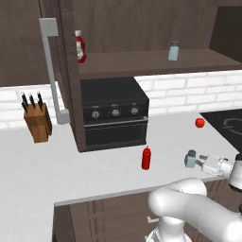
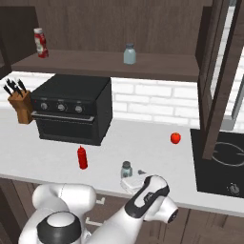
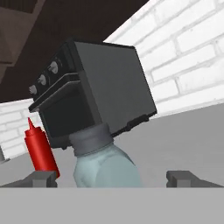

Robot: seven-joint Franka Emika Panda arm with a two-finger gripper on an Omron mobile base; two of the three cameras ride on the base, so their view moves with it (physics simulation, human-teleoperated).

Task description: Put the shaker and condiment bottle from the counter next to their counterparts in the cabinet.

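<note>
Nothing shelved yet: your jaws are spread just short of the shaker (image 3: pixel 105 164) on the surface (image 1: pixel 56 165), bottle (image 1: pixel 146 158) just beside it, both left to go up into the cabinet (image 1: pixel 142 61)

Smooth, translucent greyish-blue plastic on the small shaker (image 3: pixel 105 168), under a matt darker grey cap. Glossy all-red plastic on the pointed squeeze bottle (image 1: pixel 146 158). Flat, matt white on the wide countertop (image 1: pixel 42 165). Dark brown wood grain, dull, on the wall cabinet (image 2: pixel 105 64); pale grey satin metal on its tall bar handle (image 1: pixel 51 71). Matt black metal on the boxy toaster oven (image 3: pixel 109 83). Light brown wood on the knife block (image 1: pixel 38 123). Pale matt brick on the back wall (image 3: pixel 188 57).
</note>
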